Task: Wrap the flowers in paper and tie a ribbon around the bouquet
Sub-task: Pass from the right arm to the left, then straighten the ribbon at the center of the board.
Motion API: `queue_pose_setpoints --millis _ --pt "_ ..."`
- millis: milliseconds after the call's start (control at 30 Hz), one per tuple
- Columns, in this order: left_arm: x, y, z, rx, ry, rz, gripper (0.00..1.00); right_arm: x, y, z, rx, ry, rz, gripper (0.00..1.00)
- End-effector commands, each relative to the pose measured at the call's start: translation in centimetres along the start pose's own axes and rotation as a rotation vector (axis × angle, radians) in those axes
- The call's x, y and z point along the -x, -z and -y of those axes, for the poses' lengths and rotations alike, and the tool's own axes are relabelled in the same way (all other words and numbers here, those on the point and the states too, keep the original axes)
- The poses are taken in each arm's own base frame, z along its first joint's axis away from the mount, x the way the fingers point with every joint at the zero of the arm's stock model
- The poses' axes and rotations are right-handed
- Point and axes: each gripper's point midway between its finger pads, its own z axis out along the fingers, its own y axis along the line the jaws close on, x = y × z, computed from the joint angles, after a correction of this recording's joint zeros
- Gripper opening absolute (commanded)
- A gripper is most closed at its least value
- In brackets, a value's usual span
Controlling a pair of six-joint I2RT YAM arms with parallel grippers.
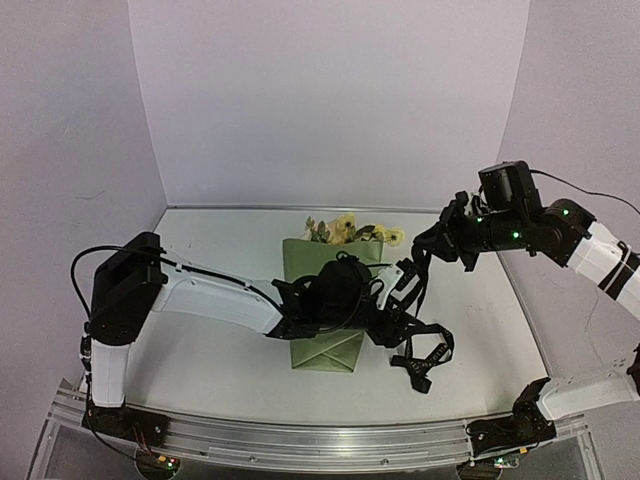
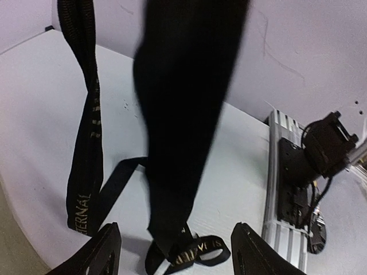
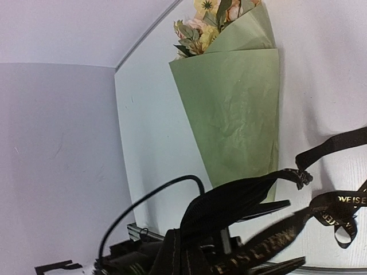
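From above, the bouquet [image 1: 322, 345] lies in the middle of the white surface [image 1: 210, 365], the flowers [image 1: 345, 230] poking past the far, wide rim of the olive-green paper [image 1: 300, 262]. The left arm [image 1: 220, 295] reaches across the wrapped bunch. The right gripper [image 1: 430, 242] hangs to the right of the blooms, its jaws closed on the black ribbon [image 1: 420, 350], which drops from it into loose loops on the surface just right of the paper.

In the left wrist view, the left gripper [image 2: 178, 247] has its jaws standing apart. A blurred strip of ribbon hangs between them without being pinched, and lettered loops lie on the surface below. The aluminium rail [image 2: 281, 189] is at right.

In the right wrist view, the bouquet lies ahead on the surface, with lettered ribbon trailing to the right.
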Motion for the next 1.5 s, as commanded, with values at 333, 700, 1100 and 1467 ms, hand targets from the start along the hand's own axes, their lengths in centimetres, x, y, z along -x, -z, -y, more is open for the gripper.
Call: queue_pose_setpoints --millis 333,700,1100,1467 --pt "3.3 -2.1 -3.4 0.272 0.051 0.227 0.56 2.7 3.5 -4.8 0.164 -0.095 0.138 0.00" --pt "10.3 12.4 -2.7 0.431 -0.008 0.386 0.02 2.9 9.5 -5.3 0.086 0.320 0.208 0.00" --pt "23.8 31.5 1.0 0.646 -0.306 0.559 0.00 1.5 17.0 -9.0 0.130 0.699 0.176 0.00" --pt "4.2 37.6 -15.9 1.218 0.277 0.340 0.00 -6.9 -1.9 1.7 -0.062 0.428 -0.319 0.41"
